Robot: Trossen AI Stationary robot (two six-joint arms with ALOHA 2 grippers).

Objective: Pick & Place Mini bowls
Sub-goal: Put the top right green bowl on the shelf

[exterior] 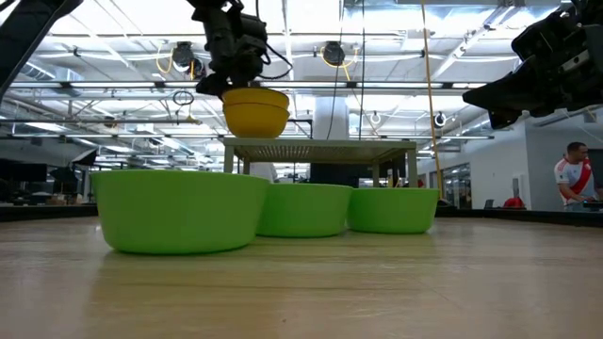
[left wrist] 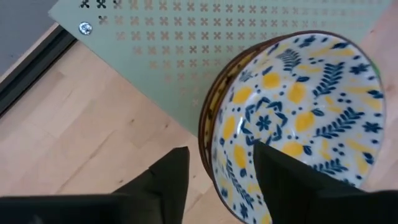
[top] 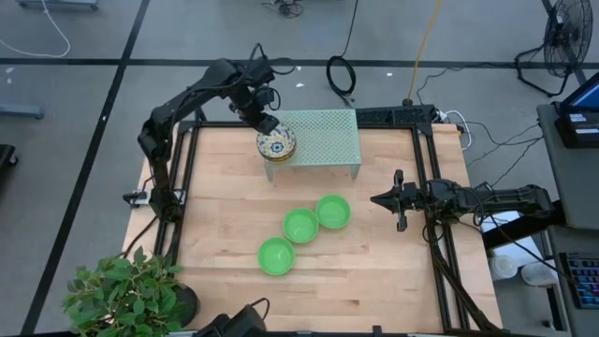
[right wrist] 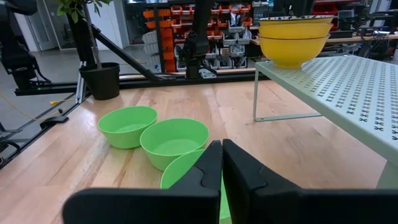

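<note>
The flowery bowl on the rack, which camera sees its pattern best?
The left wrist view: the floral bowl fills it. The high view shows it tiny; the low and right wrist views show only yellow outsides.

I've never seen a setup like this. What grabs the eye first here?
Probably the three bright green bowls clustered mid-table. Next, the stack of floral bowls, yellow outside, on the corner of the pale green rack, where the left gripper straddles the top bowl's rim, jaws apart. The right gripper waits shut at the table's right.
</note>
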